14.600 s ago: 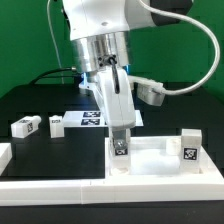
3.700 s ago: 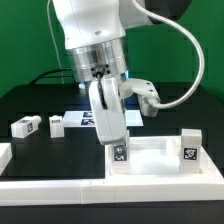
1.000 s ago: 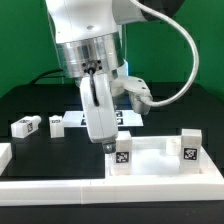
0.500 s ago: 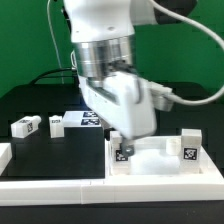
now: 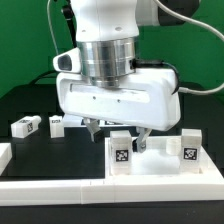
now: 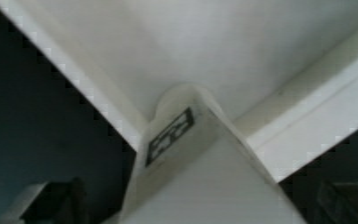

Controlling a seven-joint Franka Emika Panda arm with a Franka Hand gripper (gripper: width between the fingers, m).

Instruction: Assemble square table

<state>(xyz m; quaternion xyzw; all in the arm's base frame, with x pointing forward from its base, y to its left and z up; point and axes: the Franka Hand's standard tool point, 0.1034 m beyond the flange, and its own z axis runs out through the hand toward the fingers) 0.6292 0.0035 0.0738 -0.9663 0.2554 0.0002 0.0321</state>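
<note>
Gripping state: the gripper point(image 5: 117, 136) is seen spread wide, with nothing pinched.
Fingers: one fingertip point(image 5: 93, 127) is placed on each side of the upright leg point(image 5: 121, 152), apart from it.
Upright leg: seated at a corner of the square table top point(image 5: 160, 168), directly beneath the gripper.
Second leg point(image 5: 188, 148): stood upright at the corner toward the exterior view's right.
Wrist view: the upright leg's tag point(image 6: 171, 135) is shown between both fingers.
</note>
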